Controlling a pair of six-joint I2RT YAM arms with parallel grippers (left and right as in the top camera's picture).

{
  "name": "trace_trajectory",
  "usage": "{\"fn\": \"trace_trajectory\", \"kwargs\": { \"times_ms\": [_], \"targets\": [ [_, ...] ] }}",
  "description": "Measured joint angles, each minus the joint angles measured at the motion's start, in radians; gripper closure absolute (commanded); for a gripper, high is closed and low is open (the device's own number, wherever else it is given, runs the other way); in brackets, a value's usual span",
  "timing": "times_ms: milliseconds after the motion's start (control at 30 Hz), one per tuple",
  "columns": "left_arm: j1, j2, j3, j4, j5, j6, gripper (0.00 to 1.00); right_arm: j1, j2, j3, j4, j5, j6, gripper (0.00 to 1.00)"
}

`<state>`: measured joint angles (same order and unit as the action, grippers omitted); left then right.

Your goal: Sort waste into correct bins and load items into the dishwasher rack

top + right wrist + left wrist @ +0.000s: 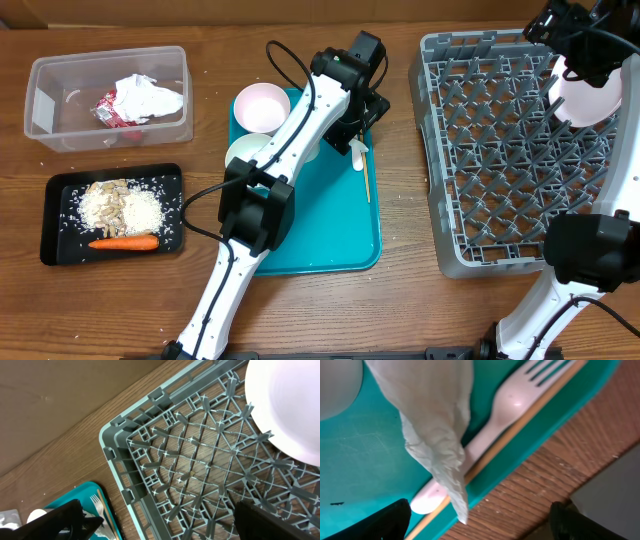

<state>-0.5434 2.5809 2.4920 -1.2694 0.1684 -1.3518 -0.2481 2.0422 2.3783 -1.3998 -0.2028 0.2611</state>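
Observation:
My left gripper [480, 521] is open over the right edge of the teal tray [330, 240]. A crumpled white napkin [435, 425] lies below its spread fingers. Under it lie the white fork [512, 402] and the thin wooden stick [530, 420]. Two white bowls [262, 105] [246, 152] stand at the tray's far left. My right gripper [167, 525] is open and empty above the grey dishwasher rack [490, 160]. The white-pink plate [590, 95] leans in the rack's far right corner. The clear tub [45, 100] holds a napkin [150, 97] and the red wrapper [112, 110].
The black tray [58, 190] at the front left holds rice, beige scraps [120, 205] and the carrot [123, 242]. Rice grains are scattered on the wooden table around it. A strip of table runs between the teal tray and the rack.

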Motion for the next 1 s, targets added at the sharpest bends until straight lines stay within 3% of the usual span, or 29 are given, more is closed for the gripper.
{"fn": "trace_trajectory", "kwargs": {
  "times_ms": [700, 1000],
  "targets": [
    [-0.027, 0.02, 0.0, -0.027, -0.084, -0.038, 0.14, 0.0, 0.0, 0.0, 0.0, 0.0, 0.0, 0.0],
    [-0.026, 0.025, 0.0, -0.04, -0.122, -0.045, 0.32, 0.0, 0.0, 0.0, 0.0, 0.0, 0.0, 0.0]
  ]
}}
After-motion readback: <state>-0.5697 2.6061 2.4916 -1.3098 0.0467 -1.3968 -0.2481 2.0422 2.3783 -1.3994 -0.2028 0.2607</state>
